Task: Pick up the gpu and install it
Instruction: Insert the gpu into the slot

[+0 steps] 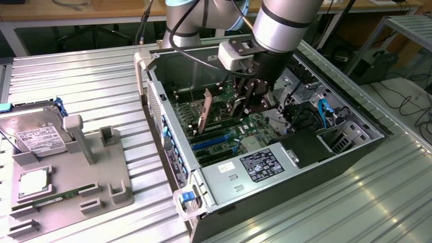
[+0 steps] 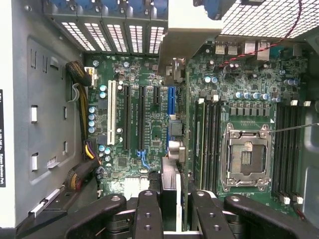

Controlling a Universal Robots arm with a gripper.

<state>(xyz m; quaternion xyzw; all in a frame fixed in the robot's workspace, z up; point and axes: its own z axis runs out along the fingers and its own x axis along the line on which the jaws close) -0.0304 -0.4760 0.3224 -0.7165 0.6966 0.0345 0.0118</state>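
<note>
1. While it hangs inside the open computer case [image 1: 177, 91], the gripper [image 1: 255, 101] grips the gpu [image 2: 172, 149] edge-on.
2. The card stands upright over the motherboard [image 2: 249, 99], beside the blue slot [image 2: 172, 97].

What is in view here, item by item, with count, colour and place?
computer case: one, dark grey, open, on the metal table
motherboard: one, green, inside the case
gpu: one, dark card, held edge-on above the motherboard slots
hard drive: one, silver with white label, on the grey parts tray
memory stick: one, green, on the tray
gripper: one, black, shut on the gpu, inside the case
</note>
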